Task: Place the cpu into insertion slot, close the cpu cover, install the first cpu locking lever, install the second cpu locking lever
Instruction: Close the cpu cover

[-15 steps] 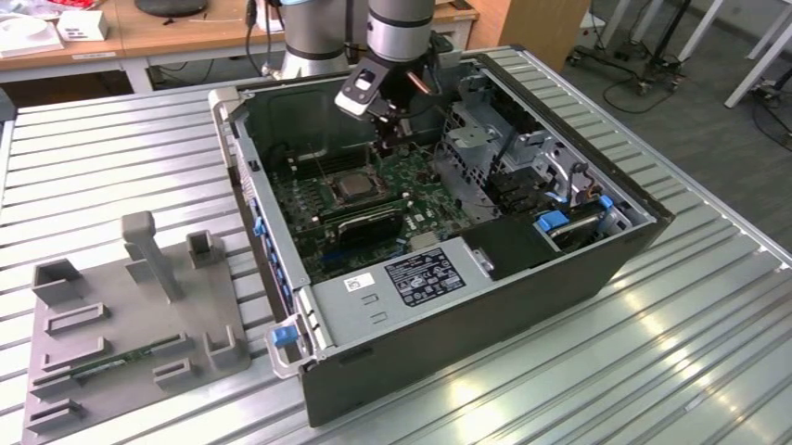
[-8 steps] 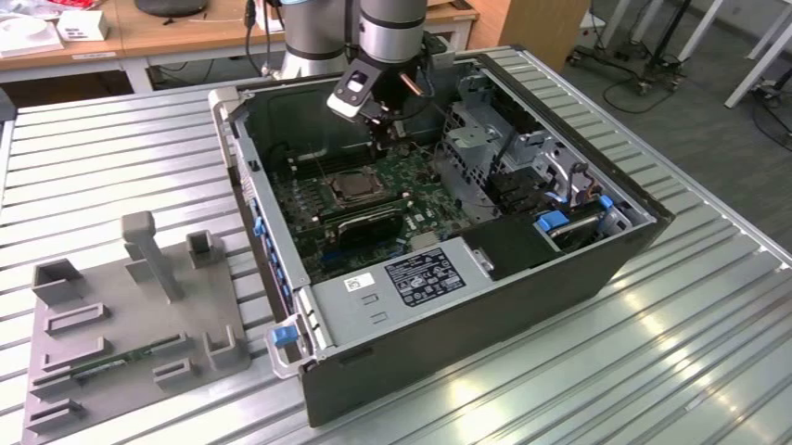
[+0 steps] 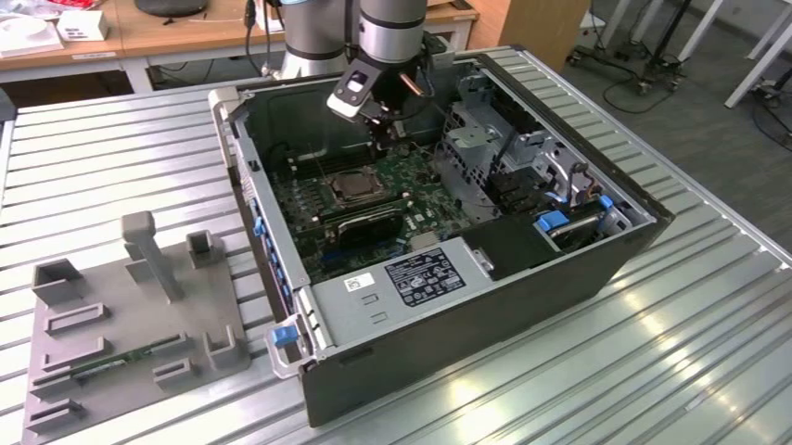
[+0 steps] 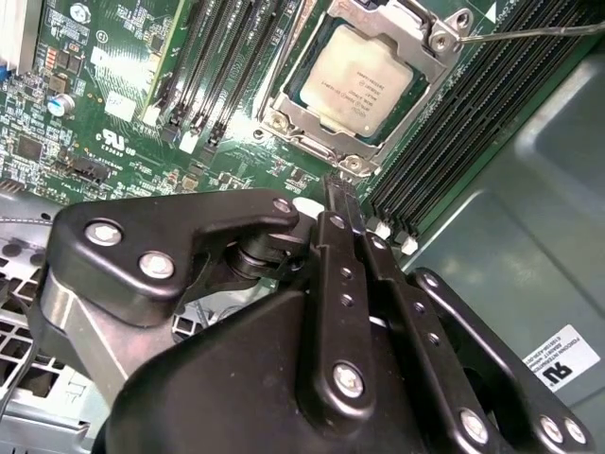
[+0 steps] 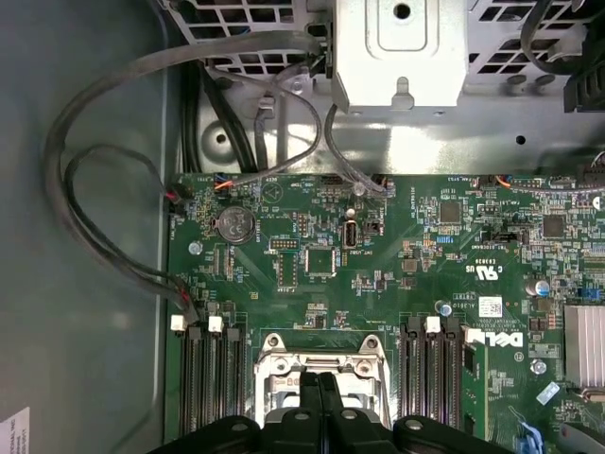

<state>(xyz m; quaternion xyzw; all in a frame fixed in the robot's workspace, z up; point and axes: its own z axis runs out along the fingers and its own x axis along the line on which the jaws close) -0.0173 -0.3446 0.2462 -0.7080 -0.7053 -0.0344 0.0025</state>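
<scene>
One arm does the work here. Its end effector point(image 3: 393, 130) hangs inside the open computer case point(image 3: 495, 306), which sits on the ribbed metal desk point(image 3: 693, 352), and it is low over the green board point(image 5: 378, 255). In both wrist views its two fingers are pressed together with nothing between them.

The chip point(image 4: 364, 76) is already down in the socket point(image 3: 354, 187). Its dull silver top shows through the window of the cover frame point(image 4: 307, 130), which lies flat around it. From the fingertips point(image 4: 336, 203) the chip lies straight ahead and a little beyond, and the near edge of the frame is just past the tips. I cannot tell whether they touch it. In the exterior view the socket lies towards the exterior view's left of the end effector and nearer the camera.

A thin metal lever point(image 4: 529, 33) runs off from the far corner of the frame. Its long axis crosses over the black memory slots point(image 4: 463, 132) beside the socket, so to my eye it stands loose rather than tucked down. That lever is on the side of the chip away from the fingers.
</scene>
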